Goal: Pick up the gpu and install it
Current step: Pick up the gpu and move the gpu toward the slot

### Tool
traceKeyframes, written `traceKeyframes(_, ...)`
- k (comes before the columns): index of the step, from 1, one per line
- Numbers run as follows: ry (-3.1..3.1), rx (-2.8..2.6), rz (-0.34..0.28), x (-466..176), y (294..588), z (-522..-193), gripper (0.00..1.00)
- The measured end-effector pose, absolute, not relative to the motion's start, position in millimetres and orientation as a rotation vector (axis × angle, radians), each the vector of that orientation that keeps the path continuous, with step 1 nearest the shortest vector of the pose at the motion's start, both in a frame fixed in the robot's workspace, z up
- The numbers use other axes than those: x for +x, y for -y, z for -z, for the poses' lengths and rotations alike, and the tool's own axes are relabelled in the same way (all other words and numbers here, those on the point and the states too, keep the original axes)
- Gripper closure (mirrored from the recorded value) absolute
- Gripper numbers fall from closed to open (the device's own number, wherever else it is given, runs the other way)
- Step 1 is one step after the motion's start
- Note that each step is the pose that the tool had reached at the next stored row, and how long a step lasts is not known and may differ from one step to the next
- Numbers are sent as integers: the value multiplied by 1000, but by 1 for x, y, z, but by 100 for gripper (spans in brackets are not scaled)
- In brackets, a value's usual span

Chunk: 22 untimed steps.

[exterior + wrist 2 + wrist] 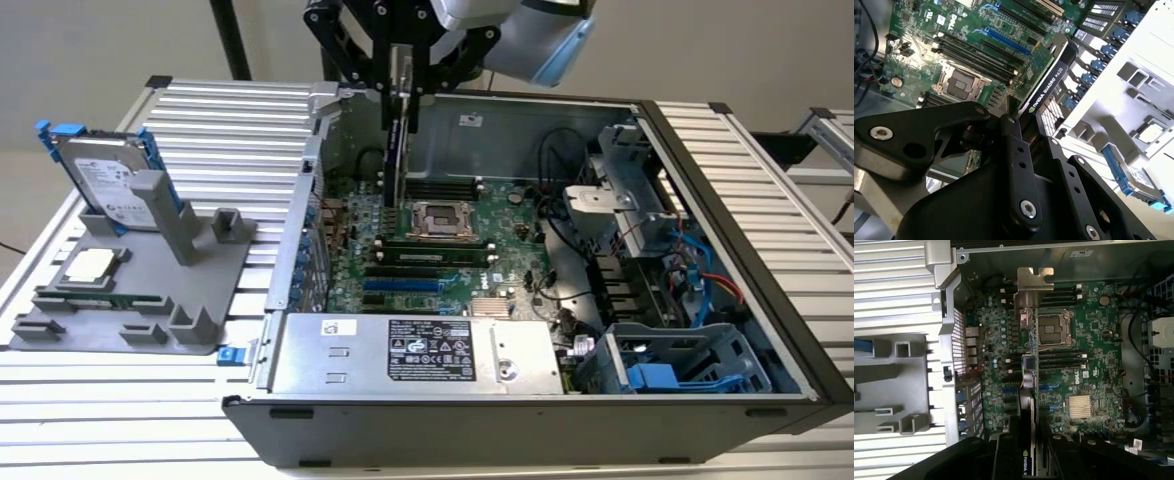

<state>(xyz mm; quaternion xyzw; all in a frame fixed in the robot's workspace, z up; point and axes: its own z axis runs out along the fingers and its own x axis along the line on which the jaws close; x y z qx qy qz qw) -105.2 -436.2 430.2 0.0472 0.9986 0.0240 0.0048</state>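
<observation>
Open room beneath the hand [400, 88] and its card [396, 150] down to the green board [501, 215], hemmed by slotted case wall [300, 240], power box [414, 350], drive cage [674, 365], cables [545, 150].

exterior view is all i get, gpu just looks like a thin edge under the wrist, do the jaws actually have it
Observer: Yes. In the second wrist view the gripper has its jaws closed on the gpu, along the card's black edge.
Operator: which end is pointing at the board
Observer: Neither end; the long connector edge is. In the first wrist view the silver bracket is the end farthest from the jaws, facing sideways and seen next to the cpu socket.
</observation>
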Motion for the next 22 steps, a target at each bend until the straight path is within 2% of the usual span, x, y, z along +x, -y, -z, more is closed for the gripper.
traceKeyframes(22,-3128,148,-75,-86,436,-430,100)
